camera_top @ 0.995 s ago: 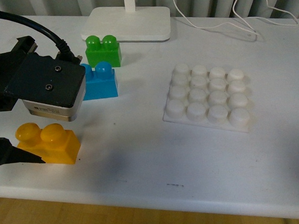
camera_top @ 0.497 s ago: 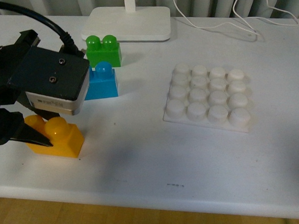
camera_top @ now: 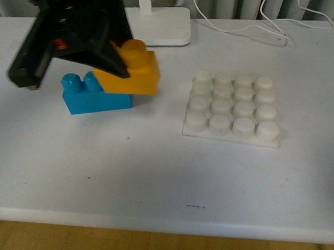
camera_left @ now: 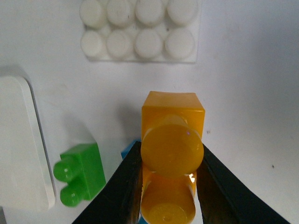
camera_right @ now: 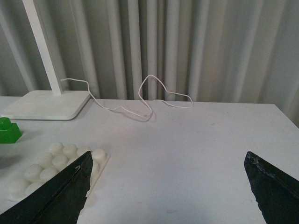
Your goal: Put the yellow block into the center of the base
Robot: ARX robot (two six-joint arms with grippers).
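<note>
My left gripper (camera_top: 116, 63) is shut on the yellow block (camera_top: 140, 71) and holds it in the air, over the right end of the blue brick (camera_top: 94, 99). In the left wrist view the black fingers (camera_left: 127, 184) clamp both sides of the yellow block (camera_left: 173, 119), studs facing the camera. The white studded base (camera_top: 231, 107) lies on the table to the right, apart from the block, and shows ahead as base (camera_left: 138, 32). My right gripper (camera_right: 166, 189) is open and empty above the table, with the base (camera_right: 51, 161) at its side.
A green brick (camera_left: 79, 176) lies beside the white lamp foot (camera_left: 21, 144); the left arm hides it in the front view. The lamp foot (camera_top: 164, 26) stands at the back with its cable (camera_top: 262, 20) trailing right. The table's front edge (camera_top: 190, 225) is close.
The left gripper has lifted the yellow block off the front left of the table and carried it up and to the right, closer to the base.
</note>
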